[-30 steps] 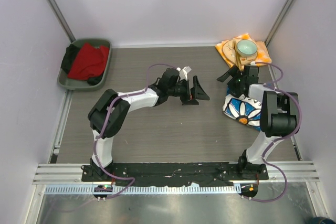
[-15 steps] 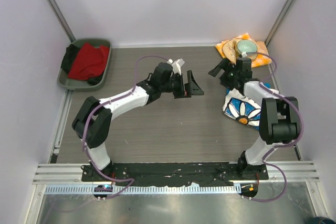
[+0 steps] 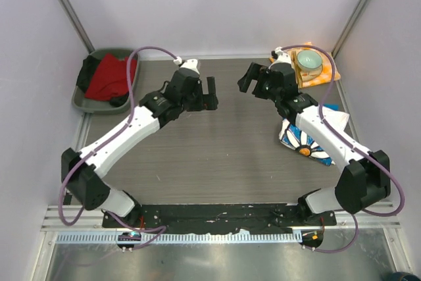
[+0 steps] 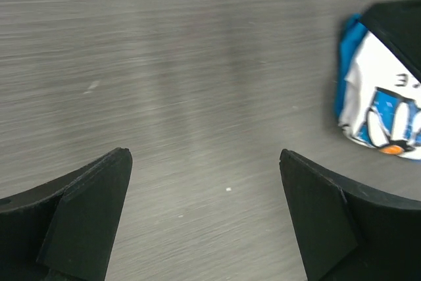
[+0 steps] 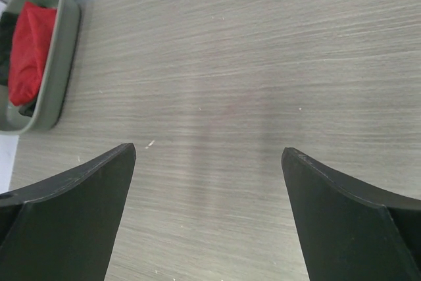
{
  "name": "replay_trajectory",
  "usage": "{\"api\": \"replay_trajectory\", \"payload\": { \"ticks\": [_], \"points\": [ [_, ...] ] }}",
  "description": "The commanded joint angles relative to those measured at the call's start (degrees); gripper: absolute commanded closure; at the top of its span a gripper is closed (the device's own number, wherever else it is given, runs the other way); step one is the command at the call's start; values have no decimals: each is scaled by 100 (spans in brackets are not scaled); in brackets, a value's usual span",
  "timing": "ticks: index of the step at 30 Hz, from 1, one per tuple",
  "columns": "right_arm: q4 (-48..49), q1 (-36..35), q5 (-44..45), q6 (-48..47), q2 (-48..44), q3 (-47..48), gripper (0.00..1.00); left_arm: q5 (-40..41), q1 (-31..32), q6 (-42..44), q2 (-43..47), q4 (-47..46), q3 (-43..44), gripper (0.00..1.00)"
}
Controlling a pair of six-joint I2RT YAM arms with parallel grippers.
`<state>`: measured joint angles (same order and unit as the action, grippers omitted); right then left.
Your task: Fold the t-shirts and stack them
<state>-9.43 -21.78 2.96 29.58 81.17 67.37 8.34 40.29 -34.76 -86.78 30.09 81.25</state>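
Observation:
The white t-shirt with the blue-petalled daisy print (image 3: 304,137) lies folded at the right of the table, partly under my right arm. It also shows at the right edge of the left wrist view as the daisy t-shirt (image 4: 385,106), with a bright blue t-shirt's edge (image 4: 345,64) beneath it. My left gripper (image 3: 209,95) hovers open over bare table at the far middle, its jaws wide with nothing between them (image 4: 204,156). My right gripper (image 3: 254,82) faces it from the right, also open and empty (image 5: 209,153). Neither touches the shirts.
A grey-green tray (image 3: 130,87) holding red cloth (image 3: 110,76) and dark cloth sits at the far left; the right wrist view shows this tray (image 5: 58,77) too. An orange checked napkin (image 3: 329,74) under a pale bowl (image 3: 308,61) lies at the far right corner. Walls enclose the table.
Both arms have stretched out toward the far middle of the table. The right gripper has moved left, away from the folded shirts. Both grippers stayed open.

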Motion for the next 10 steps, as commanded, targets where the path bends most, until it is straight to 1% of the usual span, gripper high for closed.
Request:
{"api": "replay_trajectory", "payload": {
  "ticks": [1,5,6,7,8,10],
  "points": [
    [-24,-212,538,-304,-627,-216,0,1477,-30,523,767,691,-293,0],
    [-155,-274,531,-470,-1102,-356,0,1811,-30,558,1583,806,-724,0],
    [-164,-370,547,-575,-1260,-426,1,1890,-22,550,1768,693,-1003,0],
    [-251,-466,713,-724,-1278,-401,0,2021,-22,532,1927,631,-1154,0],
    [-496,-598,1350,-778,-1287,-348,0,2083,-30,532,2076,560,-1295,0],
    [-516,-835,1812,-884,-1366,-347,0,2337,-30,488,2498,411,-1655,0]
  ]
}}
